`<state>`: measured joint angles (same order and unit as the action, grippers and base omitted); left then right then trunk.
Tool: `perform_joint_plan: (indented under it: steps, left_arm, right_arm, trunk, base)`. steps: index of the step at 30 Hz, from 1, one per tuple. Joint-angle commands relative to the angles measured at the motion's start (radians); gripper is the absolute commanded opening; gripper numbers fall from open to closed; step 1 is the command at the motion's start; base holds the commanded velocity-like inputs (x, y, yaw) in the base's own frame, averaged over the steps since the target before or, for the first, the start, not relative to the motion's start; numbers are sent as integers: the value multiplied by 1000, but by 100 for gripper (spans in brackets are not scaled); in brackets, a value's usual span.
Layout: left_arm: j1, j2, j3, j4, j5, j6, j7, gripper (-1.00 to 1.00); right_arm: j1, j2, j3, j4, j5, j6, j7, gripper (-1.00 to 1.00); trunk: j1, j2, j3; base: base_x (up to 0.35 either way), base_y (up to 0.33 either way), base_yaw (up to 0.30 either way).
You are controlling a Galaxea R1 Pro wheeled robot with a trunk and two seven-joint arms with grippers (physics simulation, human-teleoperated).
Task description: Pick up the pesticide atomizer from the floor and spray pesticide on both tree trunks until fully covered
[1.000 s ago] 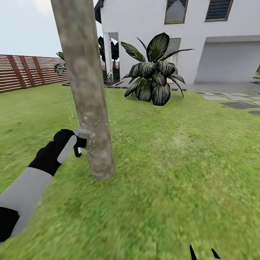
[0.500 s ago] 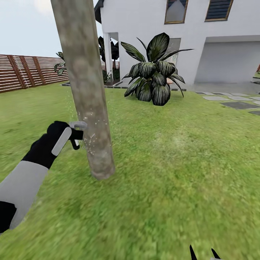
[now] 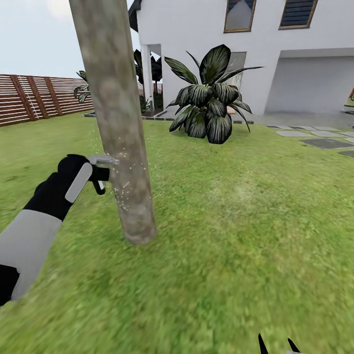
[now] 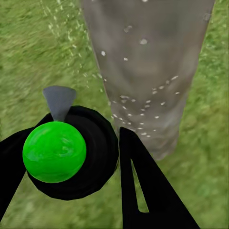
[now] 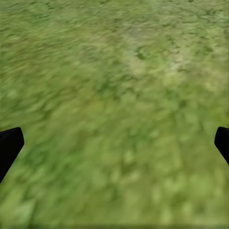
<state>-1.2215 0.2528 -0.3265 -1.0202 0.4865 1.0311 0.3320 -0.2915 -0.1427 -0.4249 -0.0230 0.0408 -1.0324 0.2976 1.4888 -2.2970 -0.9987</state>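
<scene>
Green lawn point(image 3: 236, 236) all around, with a slatted wooden fence point(image 3: 34, 98) and a white house point(image 3: 255, 44) at the back. The pesticide atomizer point(image 4: 62, 152) sits clamped between the left gripper's point(image 3: 96, 172) black fingers point(image 4: 148, 191), which are closed around its dark body with the green ball top (the grey nozzle point(image 3: 103, 160) sticks out ahead of the fingers). Ahead of that nozzle and to its right is the tree trunk point(image 3: 118, 128), with a clear gap between them. Whitish pesticide specks point(image 4: 138, 114) dot the bark ahead of the gripper, and a few float over the grass beside it. Further past the trunk is a big striped-leaf bush point(image 3: 209, 98), with grey stepping stones point(image 3: 319, 137) off toward the house. The right gripper point(image 3: 279, 346) hangs low over bare grass, fingertips spread wide, holding nothing.
</scene>
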Motion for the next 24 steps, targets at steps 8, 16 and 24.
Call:
perform_joint_plan:
  steps: [8, 16, 24]
  left_arm:
    - [3, -98, -92, 0, -1, 1, -1, -100]
    - [107, -3, -72, 37, 2, -6, -7, -100]
    - [219, -14, -71, 28, 3, -15, -57, -100]
  right_arm:
    - [0, 0, 0, 0, -1, 0, 0, 100]
    - [0, 0, 0, 0, 0, 0, 0, 100]
    - [0, 0, 0, 0, 0, 0, 0, 100]
  trunk:
    - [0, 0, 0]
    - [0, 0, 0]
    - [0, 0, 0]
  base:
    - [0, 0, 0]
    - [0, 0, 0]
    - [0, 0, 0]
